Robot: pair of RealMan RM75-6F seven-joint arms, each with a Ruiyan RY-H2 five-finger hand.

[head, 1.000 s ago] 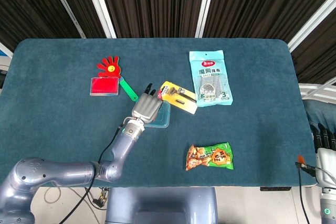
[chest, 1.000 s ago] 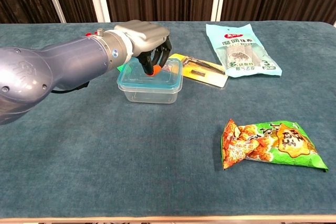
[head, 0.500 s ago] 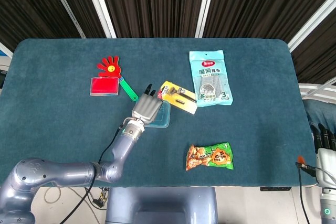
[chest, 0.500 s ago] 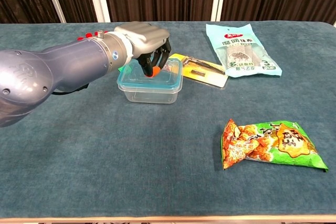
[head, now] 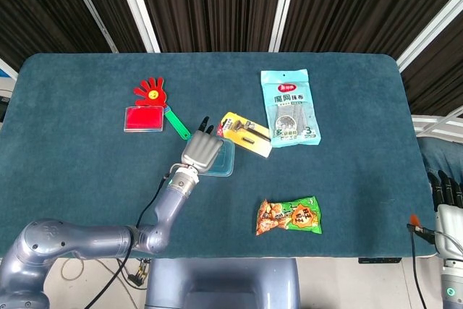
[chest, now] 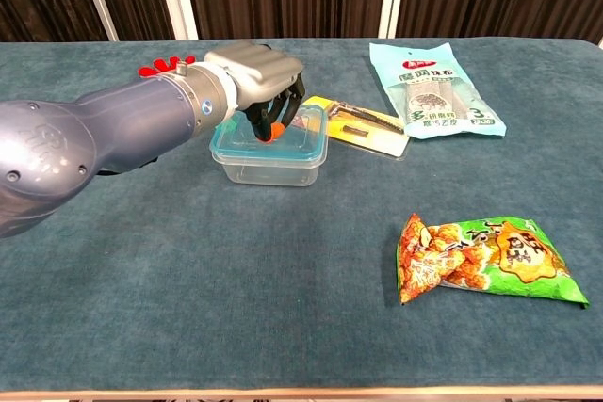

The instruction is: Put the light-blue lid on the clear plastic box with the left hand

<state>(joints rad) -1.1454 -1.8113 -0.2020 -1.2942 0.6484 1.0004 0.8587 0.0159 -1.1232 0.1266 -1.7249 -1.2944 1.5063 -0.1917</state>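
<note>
Fingers of the left hand (chest: 252,77) curl down onto the light-blue lid (chest: 273,141), gripping nothing; the green pouch (head: 289,107) reads "3".

The head view looks steeply down from high above the near edge, facing 12 o'clock, far enough to take in the whole table (head: 87,200) with the dark slatted wall beyond. The chest view sits low at the same near edge, facing 12 o'clock at a shallow angle, much closer. Both share the table's middle: the box (head: 219,158) (chest: 271,150), the snack bag (head: 289,216) (chest: 487,257) and the cloth packet (head: 289,107) (chest: 431,88).
</note>
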